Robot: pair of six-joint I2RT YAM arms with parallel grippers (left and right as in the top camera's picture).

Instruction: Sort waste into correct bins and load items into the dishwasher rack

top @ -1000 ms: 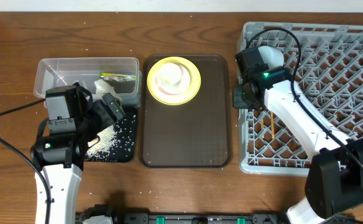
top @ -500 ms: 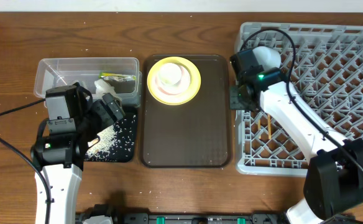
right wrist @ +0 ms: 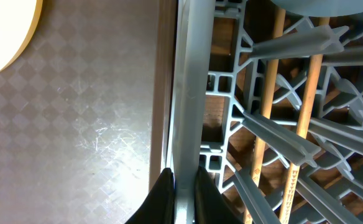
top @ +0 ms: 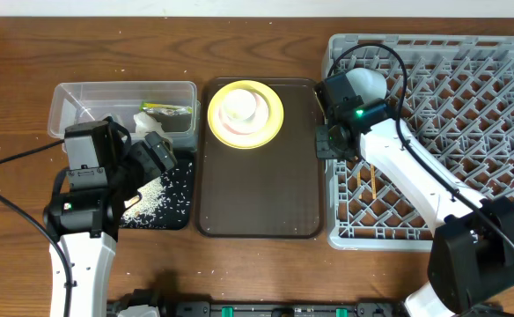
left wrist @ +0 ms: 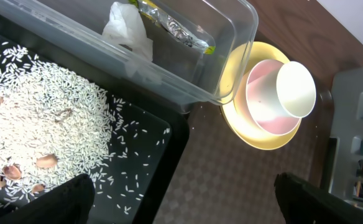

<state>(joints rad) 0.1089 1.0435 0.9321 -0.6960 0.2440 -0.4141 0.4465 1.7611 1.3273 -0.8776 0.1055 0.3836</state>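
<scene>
The right claw (right wrist: 183, 198) is closed on the left wall of the dishwasher rack (right wrist: 191, 93), and the grey wall is pinched between its two fingers, just beside the edge of the brown serving tray (right wrist: 94, 124). The rack is placed on the right part of the wooden surface (top: 28, 53). The chopsticks (right wrist: 265, 124) are laid inside the rack under the pegs, a little to the right of the clamped wall and not touched by the claw. The light blue bowl (top: 370, 82) is seen in the far left corner of the rack, near the right arm. The left claw (left wrist: 188, 199) is held wide apart above the black tray (left wrist: 163, 155), where the rice scraps (left wrist: 45, 124) are spread. The tissue (left wrist: 127, 28) and the wrapper (left wrist: 175, 25) are kept in the clear tub (top: 72, 101). The yellow plate (top: 245, 113), with the white cup (left wrist: 295, 89) on it, is set at the far end of the serving tray.
</scene>
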